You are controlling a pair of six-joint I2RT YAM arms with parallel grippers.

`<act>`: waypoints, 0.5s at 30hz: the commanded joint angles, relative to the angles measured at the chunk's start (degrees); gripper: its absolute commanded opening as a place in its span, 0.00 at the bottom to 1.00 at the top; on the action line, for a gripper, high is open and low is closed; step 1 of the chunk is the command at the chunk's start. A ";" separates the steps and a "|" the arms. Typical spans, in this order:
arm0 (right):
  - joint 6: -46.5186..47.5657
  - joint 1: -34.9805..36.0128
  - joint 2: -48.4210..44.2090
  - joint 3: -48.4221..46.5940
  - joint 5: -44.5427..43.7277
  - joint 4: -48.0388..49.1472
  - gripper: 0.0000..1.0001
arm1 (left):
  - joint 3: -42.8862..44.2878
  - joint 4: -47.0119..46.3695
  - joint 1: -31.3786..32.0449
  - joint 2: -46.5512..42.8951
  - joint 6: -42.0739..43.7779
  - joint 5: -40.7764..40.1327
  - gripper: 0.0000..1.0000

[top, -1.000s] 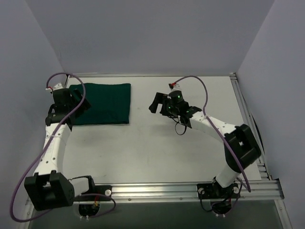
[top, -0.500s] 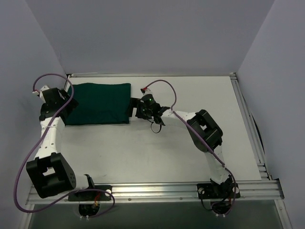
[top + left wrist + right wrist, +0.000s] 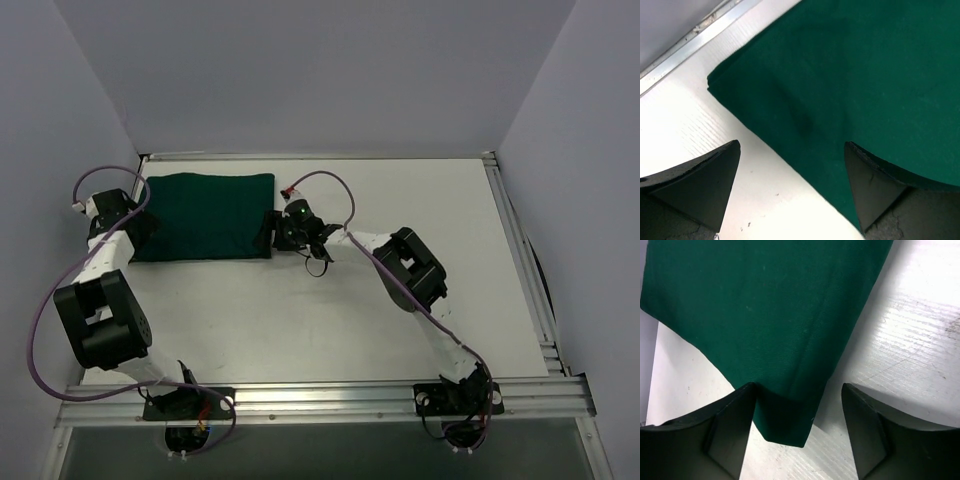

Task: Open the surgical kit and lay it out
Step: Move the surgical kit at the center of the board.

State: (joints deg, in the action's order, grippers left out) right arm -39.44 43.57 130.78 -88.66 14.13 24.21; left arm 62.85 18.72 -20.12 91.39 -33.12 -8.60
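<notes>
Straddling a right-side corner of the dark green cloth wrap (image 3: 765,300) with the right gripper (image 3: 798,385), fingers spread, cloth lying between them but not pinched. Hovering at the wrap's left edge with the left gripper (image 3: 791,145), fingers released wide, one above the cloth, the other above the bare white table (image 3: 330,320). Lying folded shut and flat toward the table's far left, between both grippers. Cannot tell what is wrapped inside.
</notes>
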 commanded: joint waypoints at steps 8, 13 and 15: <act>0.15 0.28 2.11 -3.27 4.41 1.19 0.44 | -1.06 -13.09 -3.08 4.31 -4.58 -4.32 0.98; 0.59 0.20 2.29 -3.27 4.06 0.67 0.29 | -2.29 -13.53 -3.43 5.55 -6.25 -6.42 1.00; 0.68 0.20 2.29 -3.18 3.80 0.40 0.24 | -3.08 -13.97 -3.78 5.29 -6.86 -7.48 1.00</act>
State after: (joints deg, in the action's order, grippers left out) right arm -39.09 43.55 132.07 -90.02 17.28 24.43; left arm 60.49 8.56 -23.16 96.84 -37.95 -13.52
